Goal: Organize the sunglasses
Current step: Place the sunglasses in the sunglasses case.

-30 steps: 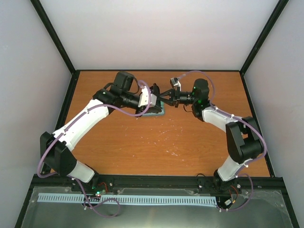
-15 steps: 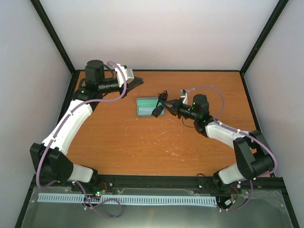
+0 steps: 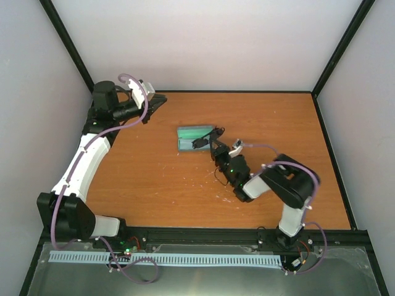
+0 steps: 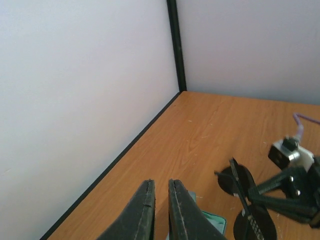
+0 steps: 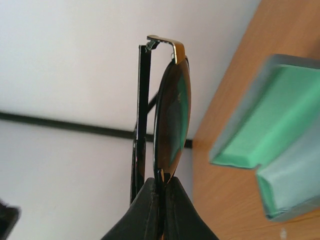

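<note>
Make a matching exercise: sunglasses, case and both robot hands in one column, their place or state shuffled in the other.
Column one
1. sunglasses
2. case
3. left hand
4. right hand

Column two
A. near the far left corner of the table, holding nothing
B. lying open, green inside
C. held up beside the case
D. fingers pinched on the bridge between the lenses

Pairs: 1-C, 2-B, 3-A, 4-D
</note>
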Controlling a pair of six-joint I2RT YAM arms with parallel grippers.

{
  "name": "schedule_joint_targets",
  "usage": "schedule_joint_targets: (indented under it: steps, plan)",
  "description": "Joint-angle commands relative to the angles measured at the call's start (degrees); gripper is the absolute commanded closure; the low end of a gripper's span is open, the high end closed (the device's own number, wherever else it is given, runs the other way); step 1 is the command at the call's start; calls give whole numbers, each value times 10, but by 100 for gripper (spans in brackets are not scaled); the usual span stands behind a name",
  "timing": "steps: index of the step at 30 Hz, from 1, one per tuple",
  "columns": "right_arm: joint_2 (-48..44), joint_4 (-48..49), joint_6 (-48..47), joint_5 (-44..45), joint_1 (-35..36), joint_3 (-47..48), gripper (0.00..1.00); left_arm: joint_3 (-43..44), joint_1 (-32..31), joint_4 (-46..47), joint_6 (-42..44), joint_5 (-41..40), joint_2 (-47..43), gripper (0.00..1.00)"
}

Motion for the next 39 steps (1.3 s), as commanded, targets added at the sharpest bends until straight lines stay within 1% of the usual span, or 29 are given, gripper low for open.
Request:
schedule_joint_targets:
  steps: [1, 2, 5, 10, 17, 26, 33, 39]
  plan:
    - [135, 221, 91, 186, 47, 15, 97, -1, 34, 23, -21, 6, -13, 89]
    - [164, 222, 99, 200, 53, 29, 97, -1, 41, 23, -22, 6, -14, 89]
    - [199, 222, 93, 206, 57, 67, 97, 3, 66, 20, -20, 9, -10, 89]
    - [217, 222, 78, 243, 57, 88, 97, 4, 93, 20, -19, 14, -2, 88]
    - [250, 216, 85, 244, 59, 123, 97, 7, 98, 29, -25, 18, 15, 88]
    - [267, 146, 101, 248, 64, 169, 97, 10, 100, 26, -2, 2, 15, 88]
    - [227, 17, 127, 234, 72, 174, 97, 1, 126, 36, -33, 17, 7, 88]
    - [217, -60, 140, 232, 78, 188, 97, -14, 138, 38, -42, 15, -8, 88]
